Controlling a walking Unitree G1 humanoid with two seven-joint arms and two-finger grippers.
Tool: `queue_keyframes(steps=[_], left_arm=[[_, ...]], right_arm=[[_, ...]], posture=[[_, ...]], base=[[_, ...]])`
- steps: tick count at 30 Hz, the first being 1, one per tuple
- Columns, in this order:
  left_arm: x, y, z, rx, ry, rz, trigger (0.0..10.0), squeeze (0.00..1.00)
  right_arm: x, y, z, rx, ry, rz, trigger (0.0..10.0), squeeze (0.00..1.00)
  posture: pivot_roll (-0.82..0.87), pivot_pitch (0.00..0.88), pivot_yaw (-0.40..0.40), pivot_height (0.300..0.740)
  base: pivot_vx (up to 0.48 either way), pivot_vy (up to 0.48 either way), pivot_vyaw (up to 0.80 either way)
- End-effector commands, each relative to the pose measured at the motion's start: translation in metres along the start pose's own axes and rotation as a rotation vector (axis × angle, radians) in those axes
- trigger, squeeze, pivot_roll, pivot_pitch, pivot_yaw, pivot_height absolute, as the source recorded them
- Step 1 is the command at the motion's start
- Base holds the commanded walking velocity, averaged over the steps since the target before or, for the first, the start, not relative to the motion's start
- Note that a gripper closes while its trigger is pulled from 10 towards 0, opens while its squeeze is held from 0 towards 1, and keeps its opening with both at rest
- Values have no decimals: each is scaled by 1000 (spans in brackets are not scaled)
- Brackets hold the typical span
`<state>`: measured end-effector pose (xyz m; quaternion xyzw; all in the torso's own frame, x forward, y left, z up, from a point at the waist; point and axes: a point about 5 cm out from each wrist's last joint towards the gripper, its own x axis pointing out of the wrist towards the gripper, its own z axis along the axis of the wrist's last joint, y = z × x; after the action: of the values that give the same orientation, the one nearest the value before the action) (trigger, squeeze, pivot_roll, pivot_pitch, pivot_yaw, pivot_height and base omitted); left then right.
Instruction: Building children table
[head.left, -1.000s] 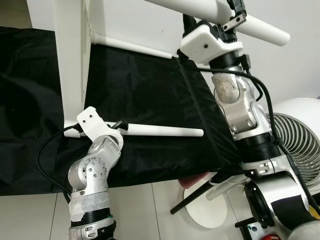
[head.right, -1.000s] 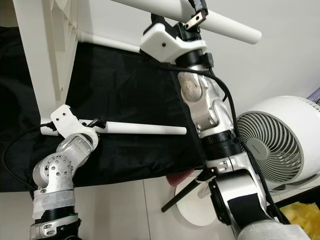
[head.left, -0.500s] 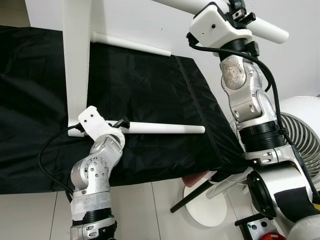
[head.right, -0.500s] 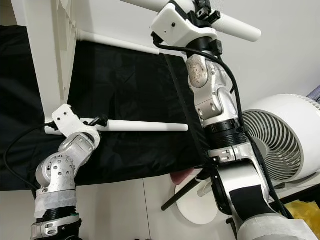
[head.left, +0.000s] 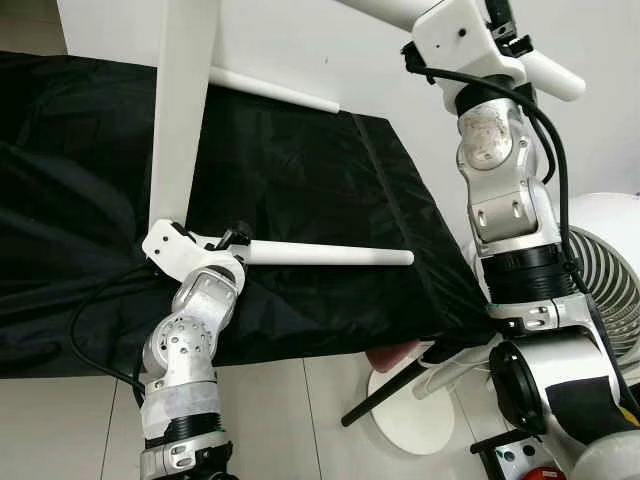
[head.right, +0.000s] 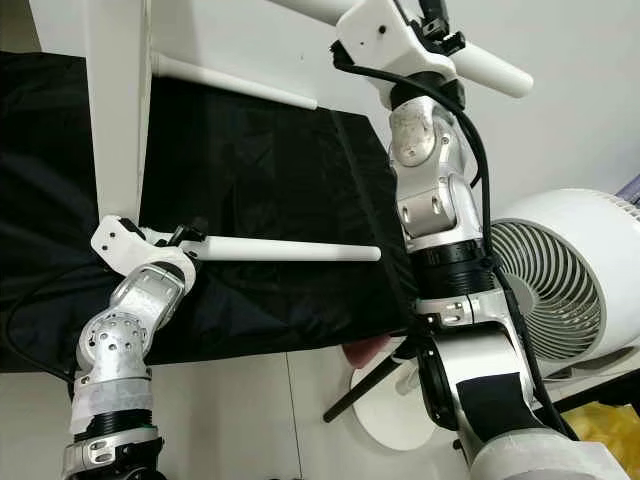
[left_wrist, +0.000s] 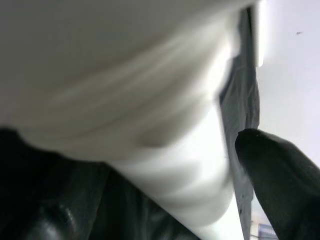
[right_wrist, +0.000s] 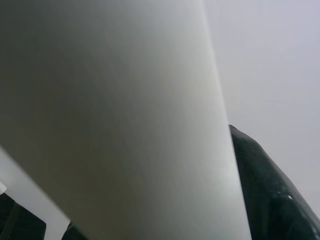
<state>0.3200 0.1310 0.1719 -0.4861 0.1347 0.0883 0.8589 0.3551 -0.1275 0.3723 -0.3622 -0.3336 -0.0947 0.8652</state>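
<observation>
The white children's table stands on its side, its top seen edge-on and its legs pointing to my right. My left gripper is shut on the lower leg, close to where that leg meets the top. In the left wrist view the leg lies against one black finger. High up, my right gripper is shut on the upper leg, near its free end. A third leg shows behind, over the black cloth.
The black cloth covers the work table under and behind the children's table, with its front edge near me. A white fan stands at the right. A round white base with a black rod lies on the tiles in front.
The table top has leaned to the right at its upper end. My right gripper has shifted right with the upper leg. The left gripper keeps its hold on the lower leg.
</observation>
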Motion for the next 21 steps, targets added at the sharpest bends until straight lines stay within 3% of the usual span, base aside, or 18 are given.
queue_keyframes(steps=[1, 3, 4, 6, 7, 9, 11, 14, 18, 19, 21], left_arm=[[-8, -69, -89, -173, 355, -120, 10000, 0], [-8, -75, -92, -190, 367, -130, 10000, 0], [-7, -78, -93, -204, 367, -132, 7882, 0], [-7, -81, -92, -208, 365, -139, 7882, 0], [-6, -88, -87, -208, 347, -165, 0, 0], [-4, -100, -77, -203, 309, -212, 0, 0], [-5, -122, -63, -173, 265, -331, 0, 0], [-5, -122, -63, -173, 265, -331, 0, 0], [-15, -174, -10, -96, 41, -599, 0, 0], [-19, -184, 2, -78, -13, -645, 0, 0], [-22, -188, 9, -67, -42, -668, 0, 0]], right_arm=[[7, -53, 14, 207, -37, -233, 0, 0], [7, -53, 14, 218, -26, -234, 0, 0], [6, -53, 13, 238, -16, -235, 0, 0], [6, -52, 12, 249, -9, -236, 0, 0], [6, -52, 12, 269, 0, -233, 0, 0], [6, -51, 12, 280, 2, -223, 0, 0], [7, -52, 11, 297, 10, -221, 0, 0], [7, -52, 11, 297, 10, -221, 0, 0], [9, -54, 15, 303, -2, -207, 0, 0], [9, -55, 16, 309, -6, -208, 0, 0], [9, -56, 17, 312, -9, -209, 0, 0]], posture=[[17, 93, -226, 740], [17, 96, -225, 740], [18, 96, -223, 740], [18, 96, -223, 740], [16, 94, -217, 740], [15, 94, -216, 740], [17, 96, -220, 740], [17, 96, -220, 740], [15, 90, -213, 740], [15, 90, -213, 740], [14, 92, -212, 740]], base=[[0, 0, 0], [0, 0, 0], [0, 0, 0], [0, 0, 0], [0, 0, 0], [0, 0, 0], [0, 0, 0], [0, 0, 0], [0, 0, 0], [0, 0, 0], [0, 0, 0]])
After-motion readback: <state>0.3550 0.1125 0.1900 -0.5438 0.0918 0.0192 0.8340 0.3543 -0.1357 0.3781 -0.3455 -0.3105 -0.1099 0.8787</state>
